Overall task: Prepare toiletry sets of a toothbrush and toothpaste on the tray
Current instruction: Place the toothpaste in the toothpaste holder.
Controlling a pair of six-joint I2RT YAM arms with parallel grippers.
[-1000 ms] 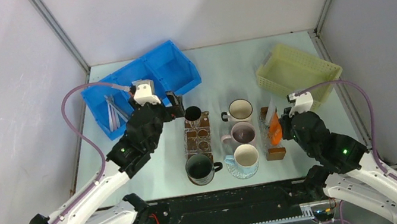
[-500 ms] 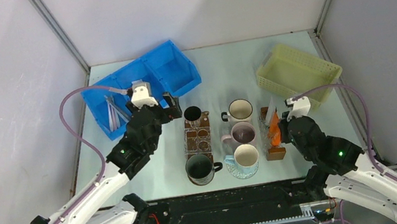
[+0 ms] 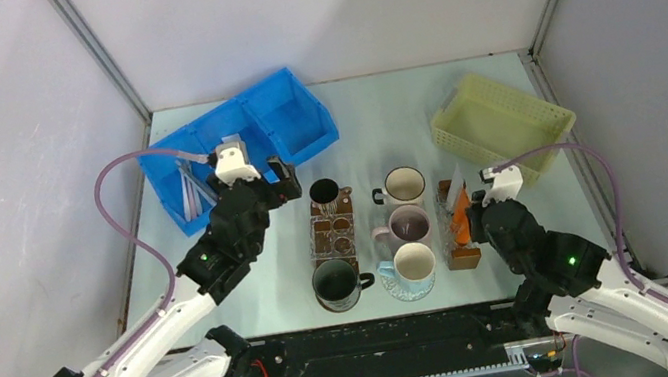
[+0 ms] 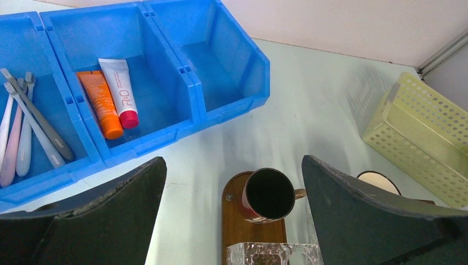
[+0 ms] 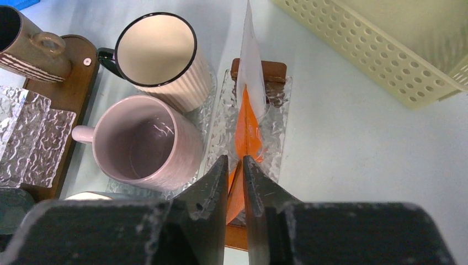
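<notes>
1. Toothpaste tube (image 5: 246, 124), orange, with a white tube behind it, leans in the clear textured tray (image 5: 278, 127) straight ahead of the right hand (image 5: 235, 165), its near end between the fingertips.
2. That hand's fingers stand a narrow slit apart; whether they press the tube, I cannot tell.
3. The left hand (image 4: 233, 161) is spread wide and holds nothing; toothbrushes (image 4: 33, 130) lie in a blue bin (image 4: 60, 175) ahead to its left.
4. The tube looks light, soft and slick, so it is probably best pinched gently near an end, not at the squashy middle.
</notes>
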